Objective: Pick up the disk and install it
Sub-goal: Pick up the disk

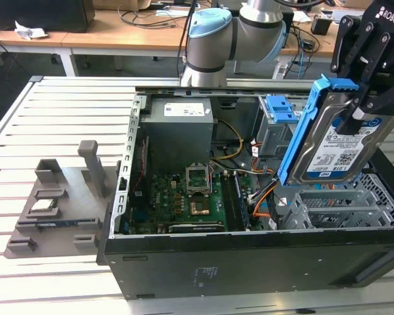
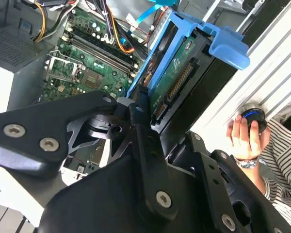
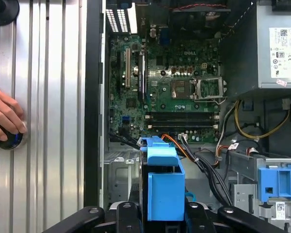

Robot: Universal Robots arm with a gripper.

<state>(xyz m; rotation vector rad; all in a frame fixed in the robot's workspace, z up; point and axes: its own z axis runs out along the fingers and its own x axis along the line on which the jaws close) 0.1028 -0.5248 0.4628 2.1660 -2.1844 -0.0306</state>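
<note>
Fronting the exterior view is the black wall of the open computer case (image 1: pixel 203 262), lying on its side on a slatted table (image 1: pixel 65 118). Just behind that wall, at the exterior view's right, sits an empty grey drive cage (image 1: pixel 341 207). Directly above it hangs the disk (image 1: pixel 328 147), tilted on edge and clear of the cage, label facing the camera and blue bracket along its left side.

The gripper (image 1: pixel 358 118) has its fingers clamped on the disk across the flat faces. The second wrist view shows the green board side and connector row of the disk (image 2: pixel 177 73) between the black fingers (image 2: pixel 138 121).

Loose orange and black cables (image 1: pixel 262 197) lie beside the cage, toward the motherboard (image 1: pixel 190 193). Further back stand a second cage with a blue latch (image 1: pixel 279 125) and the power supply (image 1: pixel 180 131).

A person's hand (image 3: pixel 5 116) rests on a knob on the table.

Judgement: the disk is mid-carry and not seated. Done well, this step means squaring the bracket to the cage rails, keeping the connector end off the cables, and keeping a firm grip.
</note>
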